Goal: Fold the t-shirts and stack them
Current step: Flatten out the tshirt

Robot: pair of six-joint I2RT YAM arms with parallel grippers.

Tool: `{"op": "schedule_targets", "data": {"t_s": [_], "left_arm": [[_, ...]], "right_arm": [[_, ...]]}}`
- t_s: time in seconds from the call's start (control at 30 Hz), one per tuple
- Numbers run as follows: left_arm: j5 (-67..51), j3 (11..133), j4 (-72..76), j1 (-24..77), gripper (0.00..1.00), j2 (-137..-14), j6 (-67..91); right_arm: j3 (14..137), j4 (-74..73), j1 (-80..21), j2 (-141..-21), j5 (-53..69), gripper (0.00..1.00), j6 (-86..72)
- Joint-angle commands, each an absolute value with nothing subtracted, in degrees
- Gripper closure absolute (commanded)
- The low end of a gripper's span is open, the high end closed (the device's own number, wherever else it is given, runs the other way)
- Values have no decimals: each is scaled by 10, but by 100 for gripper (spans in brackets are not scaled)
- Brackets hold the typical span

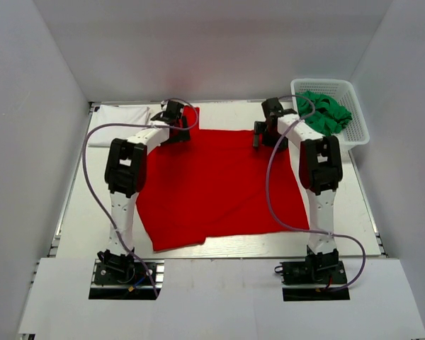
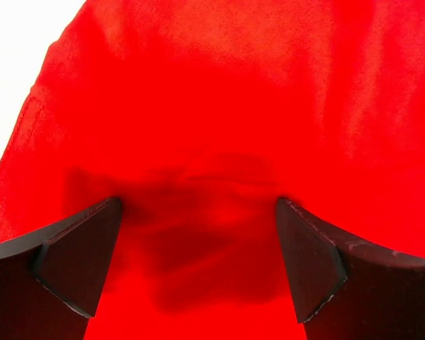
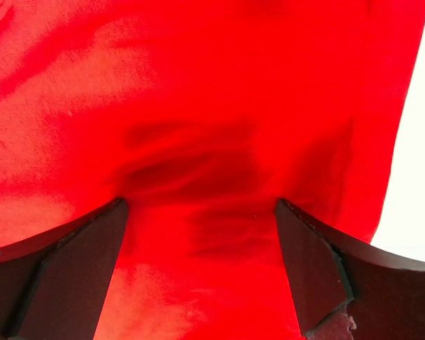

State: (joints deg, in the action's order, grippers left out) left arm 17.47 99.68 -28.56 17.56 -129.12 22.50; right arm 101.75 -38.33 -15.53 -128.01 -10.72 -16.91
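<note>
A bright red t-shirt (image 1: 219, 184) lies spread as a sheet across the middle of the table. My left gripper (image 1: 174, 132) is at its far left corner, open, its jaws wide apart just above the red cloth (image 2: 212, 106). My right gripper (image 1: 263, 136) is at the far right corner, open in the same way over the red cloth (image 3: 198, 92). Green t-shirts (image 1: 326, 113) lie crumpled in the basket at the far right. A white folded t-shirt (image 1: 119, 115) lies at the far left corner of the table.
A white plastic lattice basket (image 1: 354, 120) stands at the far right of the table. White walls close in the table at the back and sides. Purple cables loop over both arms.
</note>
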Motion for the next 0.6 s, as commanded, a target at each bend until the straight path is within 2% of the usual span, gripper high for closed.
{"op": "schedule_targets", "data": {"t_s": [0.0, 0.17, 0.33, 0.57], "left_arm": [[183, 1059, -327, 172, 0, -1326, 234], [177, 1181, -333, 151, 0, -1422, 234], [140, 1319, -326, 141, 0, -1485, 222], [104, 1229, -233, 151, 0, -1362, 170]], "right_arm": [[1099, -420, -146, -1353, -120, 10, -151], [1264, -444, -125, -1443, -115, 10, -130], [1289, -385, -123, -1451, -105, 10, -80], [1288, -341, -134, -1357, -53, 10, -36]]}}
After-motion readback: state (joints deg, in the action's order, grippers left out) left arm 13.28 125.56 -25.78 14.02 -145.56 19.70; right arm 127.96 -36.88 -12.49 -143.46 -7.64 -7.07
